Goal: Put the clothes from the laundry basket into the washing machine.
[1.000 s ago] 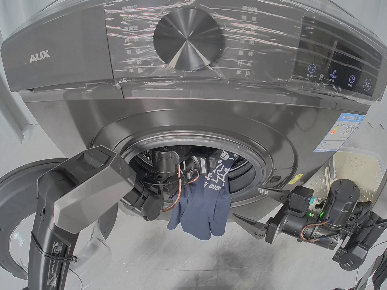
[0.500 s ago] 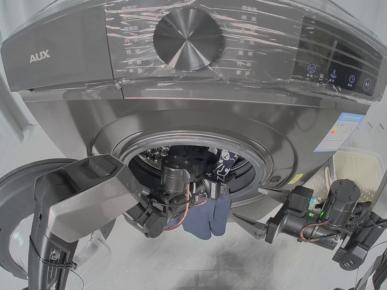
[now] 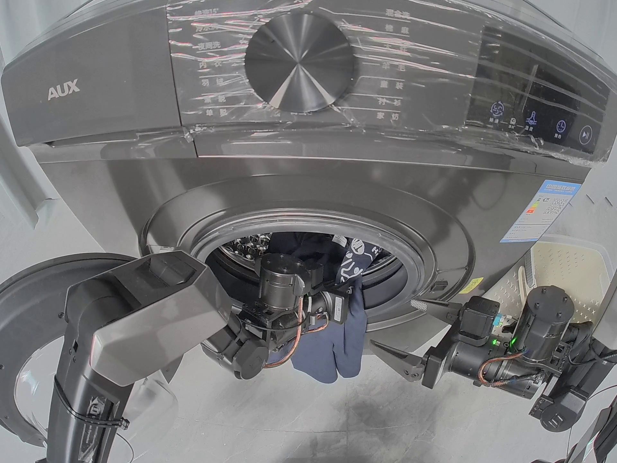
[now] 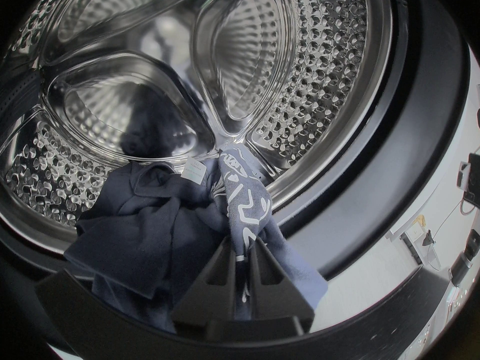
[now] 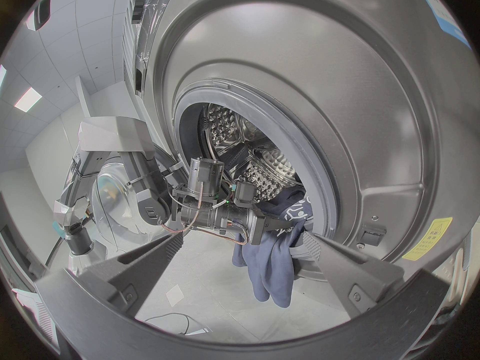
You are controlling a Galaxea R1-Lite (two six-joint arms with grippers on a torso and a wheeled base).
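Left gripper (image 4: 243, 251), my own, is pinched shut on a fold of the navy garment (image 4: 150, 226), right where its white print runs between the fingers. It sits at the mouth of the washing machine (image 3: 321, 181), just over the lower lip of the opening.

Around it: the perforated steel drum (image 4: 310, 76) lies ahead, with its raised paddles. The dark rubber seal (image 4: 415, 126) rings the opening, and the cloth has to cross that lip. The round door (image 3: 26, 329) stands swung open on my left, beside my left arm. My right gripper (image 3: 393, 324) hangs below and to the right of the opening, its fingers spread apart and holding nothing. It is near the hanging cloth but not touching it. The pale laundry basket (image 3: 572, 271) stands to the right of the machine, behind my right arm; I cannot tell what is inside it.

As for the garment, it straddles the lip. One bunched part, with a small white label showing, lies on the drum floor just beyond my left fingertips. The other end drapes out over the seal and hangs down the machine's front toward the floor, beneath my left wrist.
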